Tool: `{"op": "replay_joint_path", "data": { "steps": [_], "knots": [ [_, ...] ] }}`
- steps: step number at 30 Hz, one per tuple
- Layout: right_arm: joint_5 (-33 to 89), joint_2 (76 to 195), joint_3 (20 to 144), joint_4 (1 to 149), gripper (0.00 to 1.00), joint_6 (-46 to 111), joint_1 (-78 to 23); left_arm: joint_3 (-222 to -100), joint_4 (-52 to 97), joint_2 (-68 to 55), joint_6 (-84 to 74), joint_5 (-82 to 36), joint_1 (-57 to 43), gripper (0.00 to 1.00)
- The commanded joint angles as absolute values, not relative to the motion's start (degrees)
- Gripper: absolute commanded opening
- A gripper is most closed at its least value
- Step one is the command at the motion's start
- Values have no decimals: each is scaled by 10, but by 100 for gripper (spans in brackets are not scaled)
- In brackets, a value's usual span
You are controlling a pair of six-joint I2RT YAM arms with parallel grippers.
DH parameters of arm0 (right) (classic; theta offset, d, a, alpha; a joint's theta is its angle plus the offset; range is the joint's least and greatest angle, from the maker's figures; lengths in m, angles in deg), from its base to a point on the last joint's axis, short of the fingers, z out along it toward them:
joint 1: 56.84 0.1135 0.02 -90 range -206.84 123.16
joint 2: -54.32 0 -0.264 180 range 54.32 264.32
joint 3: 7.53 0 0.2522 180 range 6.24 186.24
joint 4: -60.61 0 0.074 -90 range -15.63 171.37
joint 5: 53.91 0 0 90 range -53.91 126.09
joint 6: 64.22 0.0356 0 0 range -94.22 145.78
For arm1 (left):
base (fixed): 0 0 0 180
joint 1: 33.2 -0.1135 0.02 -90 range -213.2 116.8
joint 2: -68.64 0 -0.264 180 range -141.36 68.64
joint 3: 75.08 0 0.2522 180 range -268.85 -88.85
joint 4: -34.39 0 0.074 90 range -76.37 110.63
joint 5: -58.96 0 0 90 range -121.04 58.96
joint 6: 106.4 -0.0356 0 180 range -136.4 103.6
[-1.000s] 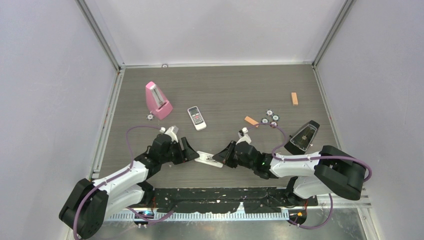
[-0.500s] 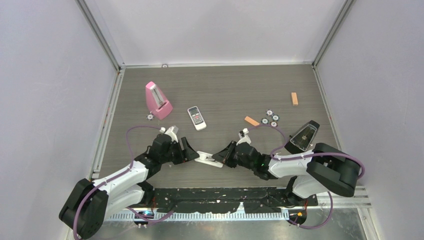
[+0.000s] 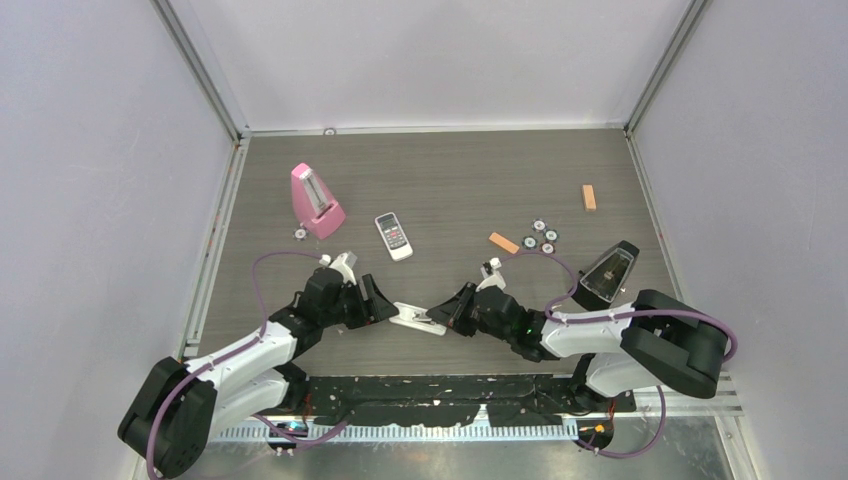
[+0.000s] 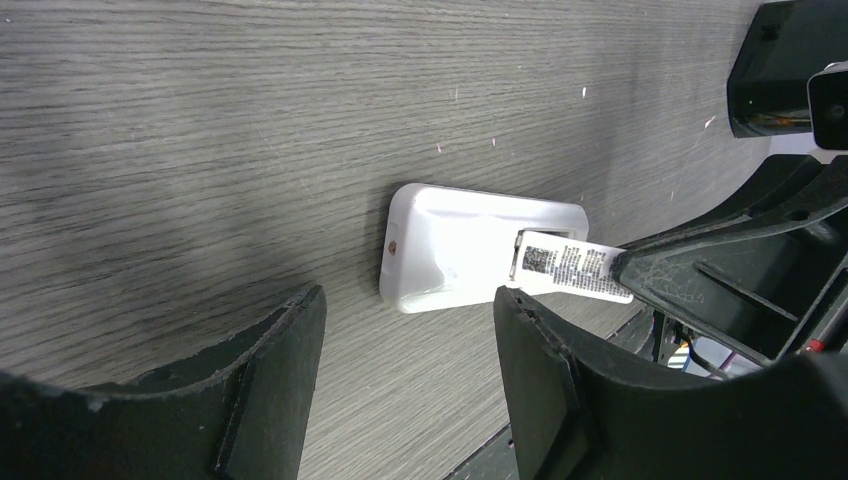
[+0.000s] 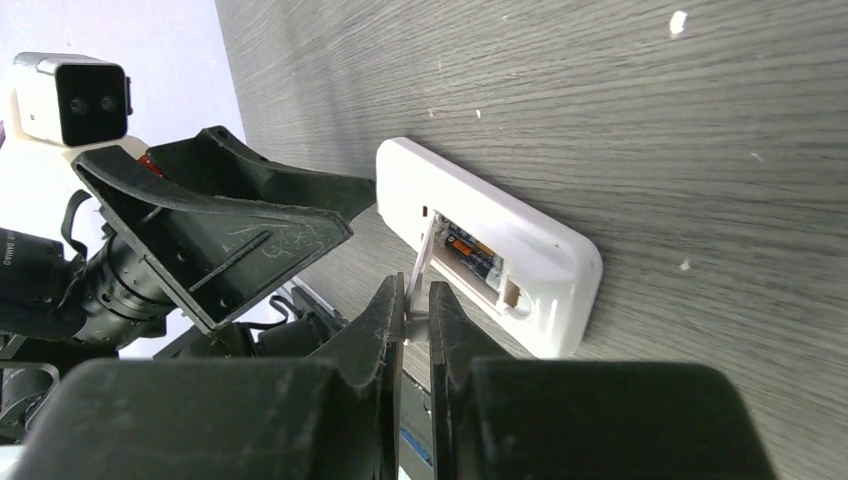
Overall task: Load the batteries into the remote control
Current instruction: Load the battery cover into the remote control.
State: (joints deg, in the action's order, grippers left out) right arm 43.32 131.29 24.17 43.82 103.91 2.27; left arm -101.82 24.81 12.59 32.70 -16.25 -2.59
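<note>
Now right gripper (image 5: 416, 300) pinches thin flat lid (image 4: 570, 268) over smooth white remote control (image 4: 450, 250); left gripper (image 4: 410, 305) agape.

Little text can be read. The white sticker (image 4: 578, 272) on the battery cover (image 4: 530, 240), right of centre in the left wrist view, bears a square code and print too small to make out. White letters on a black arm joint (image 5: 30, 275), left edge of the right wrist view, read "DAMIAO"
</note>
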Motion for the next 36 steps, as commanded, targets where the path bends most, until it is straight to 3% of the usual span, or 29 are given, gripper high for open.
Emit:
{"op": "replay_joint_path", "data": {
  "steps": [1,14,36],
  "knots": [
    [459,1296,234,455,5,1034,19,-1012,261,119,319,-164,-29,64],
    [420,1332,227,368,5,1062,16,-1012,260,120,319,-162,-29,64],
    [426,1313,231,372,5,1051,14,-1012,266,103,317,-166,-28,61]
  ]
}}
